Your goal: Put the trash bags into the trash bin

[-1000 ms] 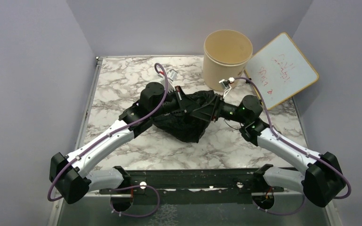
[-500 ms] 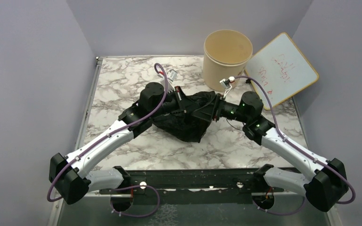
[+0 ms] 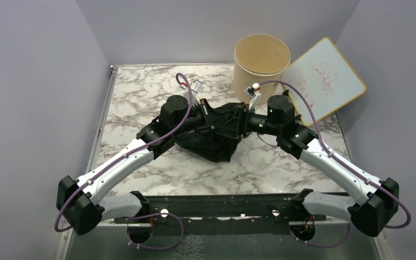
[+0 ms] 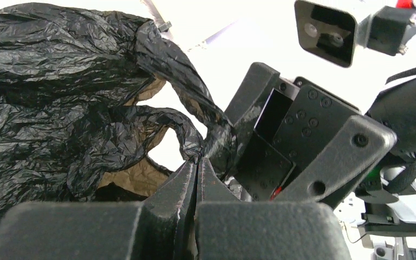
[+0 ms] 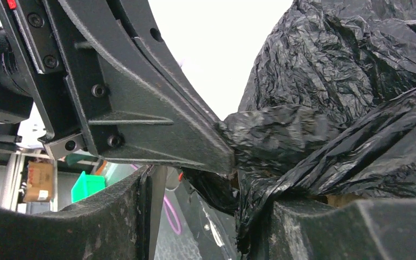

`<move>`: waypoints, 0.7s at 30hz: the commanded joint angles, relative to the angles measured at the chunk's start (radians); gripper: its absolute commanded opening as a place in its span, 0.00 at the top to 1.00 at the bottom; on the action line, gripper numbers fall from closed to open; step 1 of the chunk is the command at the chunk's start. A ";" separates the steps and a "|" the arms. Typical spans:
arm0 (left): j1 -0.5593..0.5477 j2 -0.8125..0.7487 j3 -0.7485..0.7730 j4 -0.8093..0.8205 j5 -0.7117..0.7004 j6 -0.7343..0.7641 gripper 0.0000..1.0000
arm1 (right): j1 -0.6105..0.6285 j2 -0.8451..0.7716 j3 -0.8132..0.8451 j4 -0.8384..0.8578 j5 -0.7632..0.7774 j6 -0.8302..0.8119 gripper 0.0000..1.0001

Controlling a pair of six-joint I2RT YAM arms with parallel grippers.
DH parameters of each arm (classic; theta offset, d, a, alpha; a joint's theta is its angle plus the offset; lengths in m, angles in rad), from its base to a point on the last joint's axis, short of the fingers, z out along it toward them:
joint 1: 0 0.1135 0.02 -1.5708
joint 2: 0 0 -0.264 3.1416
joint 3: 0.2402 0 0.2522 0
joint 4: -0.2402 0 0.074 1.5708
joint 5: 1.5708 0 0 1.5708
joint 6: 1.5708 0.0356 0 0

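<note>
The black trash bag [image 3: 211,142] lies crumpled in the middle of the marble table [image 3: 141,97]. My left gripper [image 3: 218,122] is shut on a twisted loop handle of the bag [image 4: 187,132]; its jaws [image 4: 197,162] are pressed together on the plastic. My right gripper [image 3: 239,122] faces it from the right, open, its jaws [image 5: 206,189] apart around the left gripper's finger [image 5: 141,108]. A strand of the bag [image 5: 281,184] lies against the right gripper's right finger [image 5: 346,227]. The beige trash bin [image 3: 261,67] stands upright behind, its inside bare.
A white board with a yellow frame [image 3: 325,81] leans to the right of the bin. Purple walls close in the left, back and right. The bag's thin plastic looks brown where light comes through. A metal rail [image 3: 216,208] runs along the near edge.
The right arm's wrist has swung left and toward the back, turning the gripper in place beside the bag and the left gripper. The left arm and the bag have stayed put.
</note>
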 commanded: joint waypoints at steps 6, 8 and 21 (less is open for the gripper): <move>-0.010 0.005 0.000 0.019 0.012 -0.013 1.00 | 0.086 -0.033 0.017 0.032 0.203 -0.075 0.60; -0.010 -0.001 -0.005 0.019 0.008 -0.012 1.00 | 0.087 -0.033 0.029 -0.011 0.248 -0.083 0.64; -0.010 0.000 0.128 -0.178 -0.032 0.163 0.57 | 0.088 -0.076 -0.081 0.063 0.100 -0.220 0.92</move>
